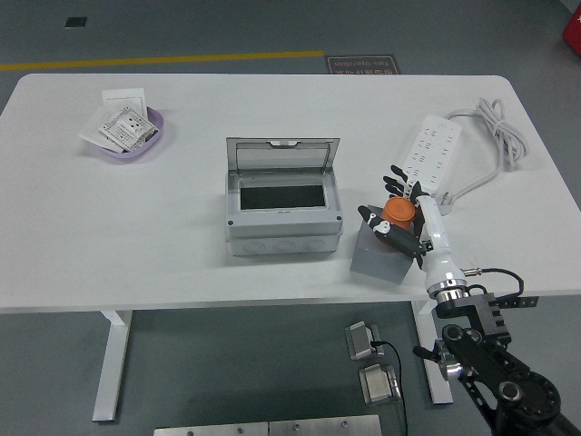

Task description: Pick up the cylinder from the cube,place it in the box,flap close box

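An orange cylinder [397, 213] stands on top of a grey cube [378, 257] near the table's front right. My right hand [396, 207] reaches over the cube, its black fingers [396, 175] spread open around the cylinder, which still rests on the cube. A grey box [283, 218] stands at the table's middle, left of the cube, with its clear flap lid [282, 156] raised at the back and its dark inside showing. My left arm is out of view.
A white power strip [434, 153] with its coiled cable [497, 132] lies behind my right hand. A purple bowl [130, 136] with paper packets sits at the far left. The white table's [136, 236] front edge is just below the cube.
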`<action>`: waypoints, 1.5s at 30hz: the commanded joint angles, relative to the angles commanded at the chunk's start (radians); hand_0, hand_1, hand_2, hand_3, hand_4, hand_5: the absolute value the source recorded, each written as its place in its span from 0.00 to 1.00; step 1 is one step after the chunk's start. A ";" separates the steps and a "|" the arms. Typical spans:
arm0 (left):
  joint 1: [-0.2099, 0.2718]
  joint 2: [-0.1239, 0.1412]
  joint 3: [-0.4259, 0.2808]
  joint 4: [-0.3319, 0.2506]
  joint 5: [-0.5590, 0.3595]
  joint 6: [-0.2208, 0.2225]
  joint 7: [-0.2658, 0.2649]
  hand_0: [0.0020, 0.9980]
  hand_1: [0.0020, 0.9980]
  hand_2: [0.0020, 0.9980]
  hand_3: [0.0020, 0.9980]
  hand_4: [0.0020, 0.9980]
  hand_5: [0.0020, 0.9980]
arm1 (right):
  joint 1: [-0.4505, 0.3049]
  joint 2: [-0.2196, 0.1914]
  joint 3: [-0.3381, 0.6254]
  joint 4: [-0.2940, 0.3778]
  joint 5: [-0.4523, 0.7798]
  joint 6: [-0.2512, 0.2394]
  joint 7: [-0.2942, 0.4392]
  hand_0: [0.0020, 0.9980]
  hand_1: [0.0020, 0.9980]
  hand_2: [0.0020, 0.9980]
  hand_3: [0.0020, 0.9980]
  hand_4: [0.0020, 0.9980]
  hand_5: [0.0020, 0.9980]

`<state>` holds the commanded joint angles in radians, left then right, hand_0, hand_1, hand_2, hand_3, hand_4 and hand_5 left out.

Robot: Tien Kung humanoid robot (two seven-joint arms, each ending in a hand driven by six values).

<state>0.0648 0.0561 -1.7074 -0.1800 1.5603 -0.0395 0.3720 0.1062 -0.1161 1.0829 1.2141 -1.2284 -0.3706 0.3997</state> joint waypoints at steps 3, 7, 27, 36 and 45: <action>0.000 0.000 0.000 0.000 0.000 0.000 0.000 0.64 0.66 0.55 0.63 0.67 0.36 | 0.000 -0.001 -0.003 0.000 0.001 -0.001 -0.001 0.82 0.82 0.79 0.88 0.88 0.18; -0.001 -0.001 0.001 0.000 -0.002 0.000 -0.002 0.64 0.66 0.55 0.63 0.67 0.36 | 0.000 -0.002 -0.008 -0.001 0.004 -0.003 -0.001 0.78 0.78 0.76 0.83 0.75 0.05; 0.000 -0.002 0.009 0.000 -0.010 -0.001 -0.006 0.64 0.66 0.55 0.62 0.67 0.36 | 0.001 -0.003 -0.027 -0.007 0.018 -0.012 -0.009 0.75 0.74 0.70 0.72 0.57 0.00; -0.002 -0.002 0.019 0.000 -0.023 0.001 -0.011 0.64 0.66 0.55 0.62 0.67 0.36 | 0.004 -0.005 -0.027 -0.001 0.024 0.000 -0.019 0.72 0.68 0.62 0.65 0.30 0.00; -0.002 -0.003 0.028 0.000 -0.039 0.003 -0.015 0.64 0.66 0.55 0.62 0.67 0.36 | 0.008 -0.006 -0.030 0.001 0.018 -0.007 -0.039 0.66 0.60 0.53 0.48 0.08 0.00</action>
<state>0.0627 0.0531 -1.6796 -0.1800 1.5211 -0.0361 0.3568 0.1142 -0.1224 1.0529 1.2152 -1.2100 -0.3776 0.3607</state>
